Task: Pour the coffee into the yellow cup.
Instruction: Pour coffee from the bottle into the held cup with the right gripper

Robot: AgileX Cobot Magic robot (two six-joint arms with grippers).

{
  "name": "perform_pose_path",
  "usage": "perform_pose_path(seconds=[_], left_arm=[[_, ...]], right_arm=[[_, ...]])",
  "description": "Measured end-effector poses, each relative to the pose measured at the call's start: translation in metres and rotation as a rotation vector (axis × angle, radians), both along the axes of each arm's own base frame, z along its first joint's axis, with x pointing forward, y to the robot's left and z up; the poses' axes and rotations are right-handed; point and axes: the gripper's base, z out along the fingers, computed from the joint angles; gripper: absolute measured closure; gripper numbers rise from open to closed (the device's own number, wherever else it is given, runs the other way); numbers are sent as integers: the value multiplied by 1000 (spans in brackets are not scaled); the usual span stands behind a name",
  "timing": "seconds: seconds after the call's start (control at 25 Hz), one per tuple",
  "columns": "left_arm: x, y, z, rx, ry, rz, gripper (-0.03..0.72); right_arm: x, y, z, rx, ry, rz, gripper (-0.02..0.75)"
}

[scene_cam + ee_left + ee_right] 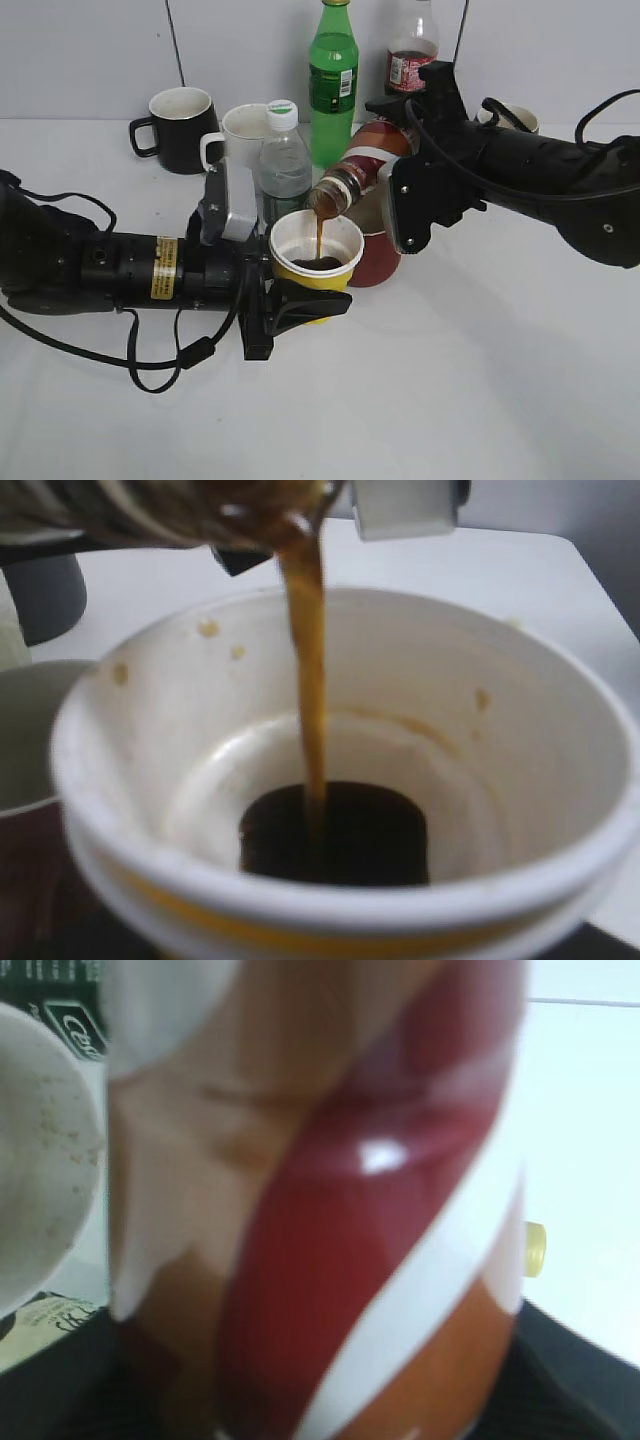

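The yellow cup (318,256), white inside, is held off the table by my left gripper (300,292), which is shut on its body. My right gripper (400,162) is shut on the coffee bottle (368,162), tilted neck-down to the left over the cup. A thin brown stream of coffee (319,232) runs from the neck into the cup. In the left wrist view the cup's rim (350,892) fills the frame, with the stream (311,680) and a dark pool (340,836) at the bottom. In the right wrist view the bottle's swirl label (330,1210) fills the frame and the dark jaws show blurred at its lower sides.
Behind the cup stand a clear white-capped bottle (283,168), a white mug (240,132), a black mug (180,128), a green bottle (333,80) and a red-labelled cola bottle (412,52). A dark red mug (382,256) sits right of the cup. Another white cup (516,118) is far right.
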Motion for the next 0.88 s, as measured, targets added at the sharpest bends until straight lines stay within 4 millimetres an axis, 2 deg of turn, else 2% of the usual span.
perform_pose_path(seconds=[0.36,0.64,0.88], left_arm=[[0,0,0,0,0,0,312],[0,0,0,-1,0,2,312],[2,0,1,-16,5,27,312]], right_arm=[[0,0,0,10,8,-3,228],[0,0,0,108,83,-33,228],[0,0,0,266,204,-82,228]])
